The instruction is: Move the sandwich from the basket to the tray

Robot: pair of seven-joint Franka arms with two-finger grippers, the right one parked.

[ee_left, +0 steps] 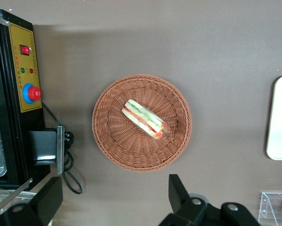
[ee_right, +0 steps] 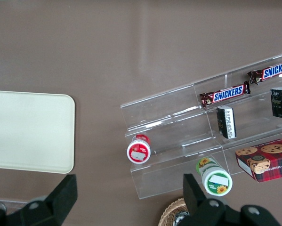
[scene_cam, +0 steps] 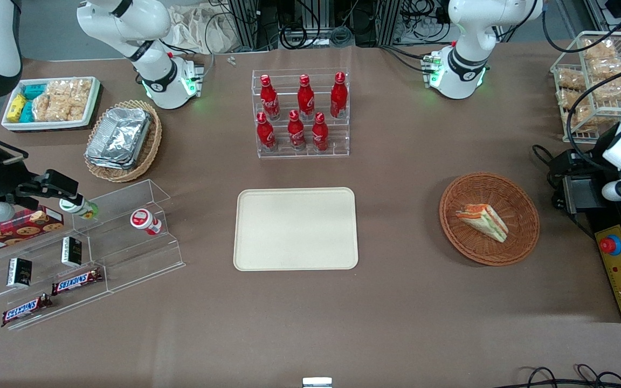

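Toward the working arm's end of the worktop (scene_cam: 397,302), the gripper (ee_left: 116,200) hangs spread above the basket (ee_left: 108,141), the sandwich (ee_left: 144,118) untouched; next comes descent to pinch it, the tray (scene_cam: 295,258) waiting bare.

**Robot lab dressed as a snack counter**

Lab, not a real shop. Two white Franka arm bases (scene_cam: 459,64) are bolted on a table (scene_cam: 397,302) under brown covering, with aluminium framing and loose black cables (scene_cam: 310,27) at the table's edge farthest from the front camera. A yellow control box with a red emergency-stop button (scene_cam: 611,245) sits at the working arm's end.

Shop-like props: clear acrylic riser of red cola bottles (scene_cam: 299,113), acrylic stepped shelf with Snickers bars (scene_cam: 76,281), white bin of snack packets (scene_cam: 52,102), wire rack of bagged snacks (scene_cam: 593,81). The working gripper (ee_left: 112,207) hangs above the table near the basket (ee_left: 141,122).
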